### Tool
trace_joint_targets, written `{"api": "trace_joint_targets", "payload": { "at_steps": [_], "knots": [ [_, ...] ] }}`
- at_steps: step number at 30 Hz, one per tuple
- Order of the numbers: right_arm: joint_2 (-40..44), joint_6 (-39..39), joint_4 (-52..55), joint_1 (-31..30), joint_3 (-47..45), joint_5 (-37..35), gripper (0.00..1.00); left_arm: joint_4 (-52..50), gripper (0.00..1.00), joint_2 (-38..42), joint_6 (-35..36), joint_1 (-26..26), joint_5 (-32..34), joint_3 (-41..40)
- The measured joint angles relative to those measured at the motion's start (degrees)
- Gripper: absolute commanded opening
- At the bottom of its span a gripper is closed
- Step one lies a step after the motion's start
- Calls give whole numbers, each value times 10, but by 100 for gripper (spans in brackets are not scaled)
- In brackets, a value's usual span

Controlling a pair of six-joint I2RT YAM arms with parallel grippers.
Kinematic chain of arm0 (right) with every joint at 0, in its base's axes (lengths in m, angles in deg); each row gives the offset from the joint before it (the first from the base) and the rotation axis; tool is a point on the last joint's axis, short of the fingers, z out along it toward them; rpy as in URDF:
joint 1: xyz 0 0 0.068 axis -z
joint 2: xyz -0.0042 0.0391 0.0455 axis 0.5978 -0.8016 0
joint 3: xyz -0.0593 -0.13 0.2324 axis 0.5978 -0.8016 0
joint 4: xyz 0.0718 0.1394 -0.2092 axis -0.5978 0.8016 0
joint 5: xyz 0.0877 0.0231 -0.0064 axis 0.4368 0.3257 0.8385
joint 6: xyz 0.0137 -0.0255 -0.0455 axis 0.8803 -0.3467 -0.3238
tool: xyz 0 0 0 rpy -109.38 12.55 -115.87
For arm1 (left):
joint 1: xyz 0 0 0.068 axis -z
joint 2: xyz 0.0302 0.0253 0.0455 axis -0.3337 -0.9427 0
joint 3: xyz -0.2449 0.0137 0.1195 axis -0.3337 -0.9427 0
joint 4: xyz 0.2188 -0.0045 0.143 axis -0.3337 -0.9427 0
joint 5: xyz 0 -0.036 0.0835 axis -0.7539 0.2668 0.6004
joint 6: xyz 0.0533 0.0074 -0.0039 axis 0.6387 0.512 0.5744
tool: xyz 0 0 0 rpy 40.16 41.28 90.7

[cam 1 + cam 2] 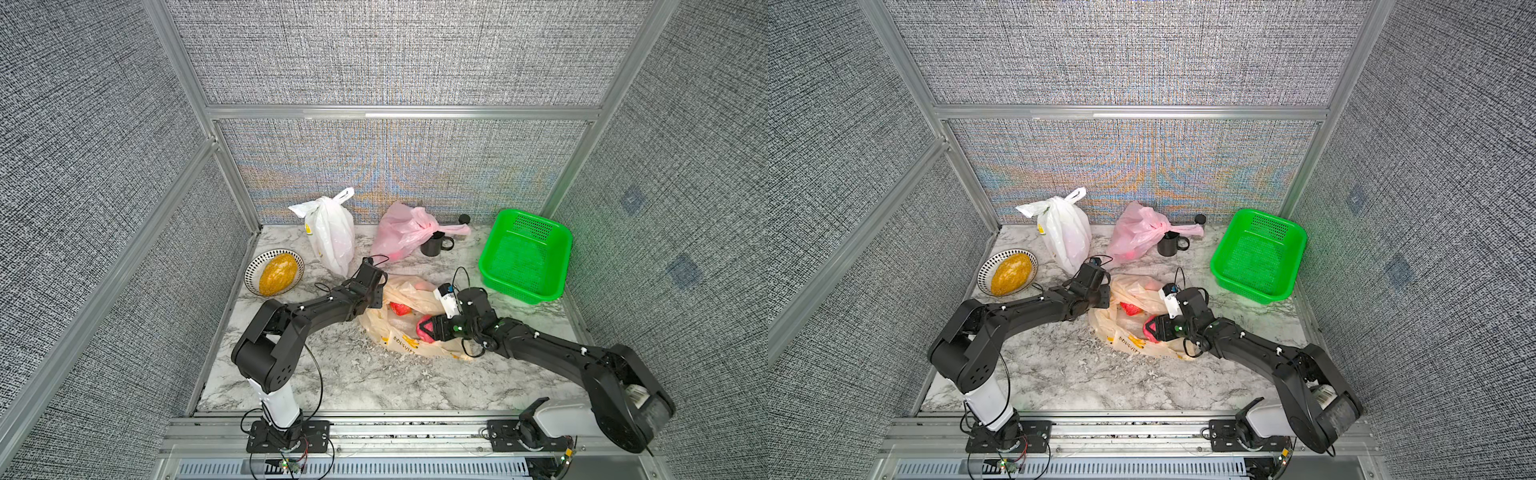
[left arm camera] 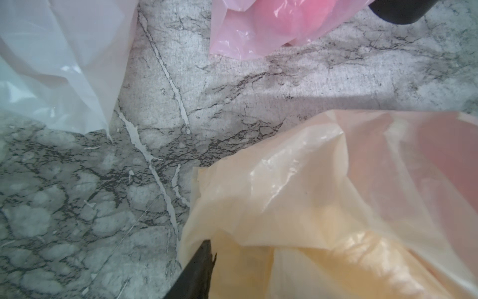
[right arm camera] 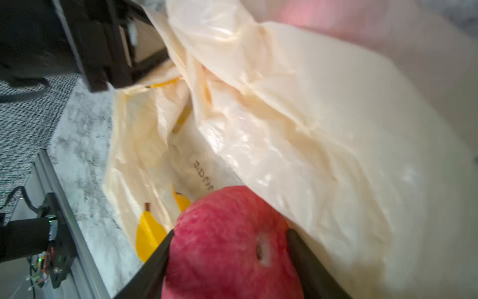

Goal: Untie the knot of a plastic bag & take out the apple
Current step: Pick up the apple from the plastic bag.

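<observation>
Apple (image 3: 232,246) right up close, red, pinched between the right fingers (image 3: 155,264) at the open mouth of the cream bag (image 1: 399,345) lying on the bench (image 1: 332,374). Left fingers (image 2: 199,271): one shows at the bag's rim, plastic covers the other, so spread or pinching, can't tell.

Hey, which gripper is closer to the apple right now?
Right. The right gripper is closed around the apple at the beige bag's mouth; the left gripper holds the bag's far rim, apart from the apple.
</observation>
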Motion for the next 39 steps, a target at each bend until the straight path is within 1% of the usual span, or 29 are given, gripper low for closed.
{"api": "trace_joint_targets", "payload": {
  "at_steps": [3, 5, 7, 9, 11, 14, 20, 26, 29, 39],
  "knots": [
    [-16, 0, -5, -1, -5, -10, 47, 0, 47, 0, 0, 3, 3, 0],
    [-27, 0, -8, -4, -3, -18, 55, 0, 48, 0, 0, 4, 3, 0],
    [-35, 0, -3, -10, 7, -28, 67, 0, 48, 1, 0, 7, 5, 0],
    [-37, -3, 10, -21, 20, -38, 74, -2, 48, 3, 2, 10, 7, 2],
    [-33, -8, 24, -31, 35, -43, 78, -2, 48, 7, 2, 13, 8, 4],
    [-20, -12, 51, -43, 63, -57, 81, -2, 48, 8, 5, 16, 8, 7],
    [-9, -21, 99, -53, 116, -89, 84, -4, 48, 7, 9, 21, 8, 13],
    [-13, -42, 134, -83, 158, -117, 84, -4, 48, 7, 12, 21, 8, 15],
    [-16, -49, 137, -94, 169, -119, 84, -4, 48, 6, 13, 21, 8, 15],
    [-108, -59, 138, -100, 192, -127, 85, -4, 48, 3, 14, 22, 8, 17]
  ]
}}
